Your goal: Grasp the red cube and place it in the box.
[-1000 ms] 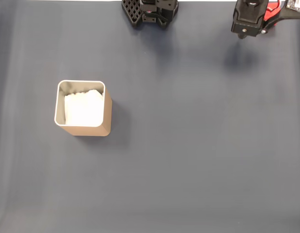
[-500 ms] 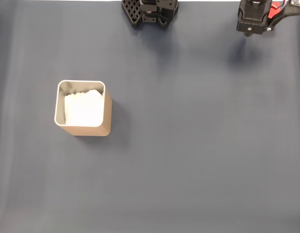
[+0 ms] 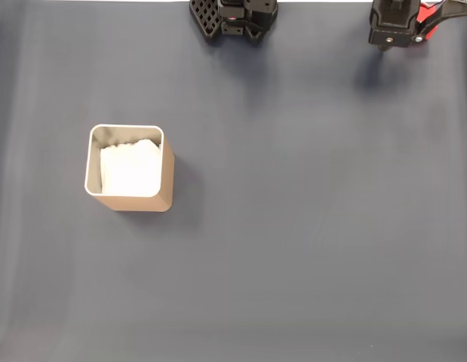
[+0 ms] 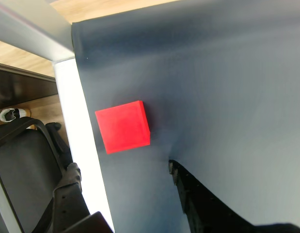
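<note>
Cube sitting unheld at mat edge, gripper open

Red cube [image 4: 123,126] is lying flat on the dark mat [image 4: 227,87] in the wrist view, right beside the mat's left edge where a white strip [image 4: 86,145] is running. Two dark fingertips of the gripper [image 4: 198,204] are showing at the bottom of that view, near the cube but not touching it; the jaws are parted wide. In the fixed view the gripper [image 3: 395,26] is hanging at the top right corner, with a bit of red peeking out beside it at the frame edge. Box [image 3: 164,181] is standing upright at left on the mat, well apart from the gripper, white lining [image 3: 129,169] showing inside. A second arm's gripper is sitting at top centre
</note>
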Controlling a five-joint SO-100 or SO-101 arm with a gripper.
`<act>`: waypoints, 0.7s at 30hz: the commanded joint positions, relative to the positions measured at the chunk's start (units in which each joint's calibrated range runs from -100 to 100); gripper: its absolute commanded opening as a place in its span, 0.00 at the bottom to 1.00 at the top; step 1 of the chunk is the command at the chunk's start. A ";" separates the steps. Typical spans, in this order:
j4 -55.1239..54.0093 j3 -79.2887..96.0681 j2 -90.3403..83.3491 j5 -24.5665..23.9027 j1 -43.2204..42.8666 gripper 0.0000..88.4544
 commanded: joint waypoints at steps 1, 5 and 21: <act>0.15 -3.24 0.70 0.15 0.64 0.49; 0.07 -5.61 3.04 0.29 0.92 0.49; 0.15 -13.91 9.27 0.10 2.20 0.49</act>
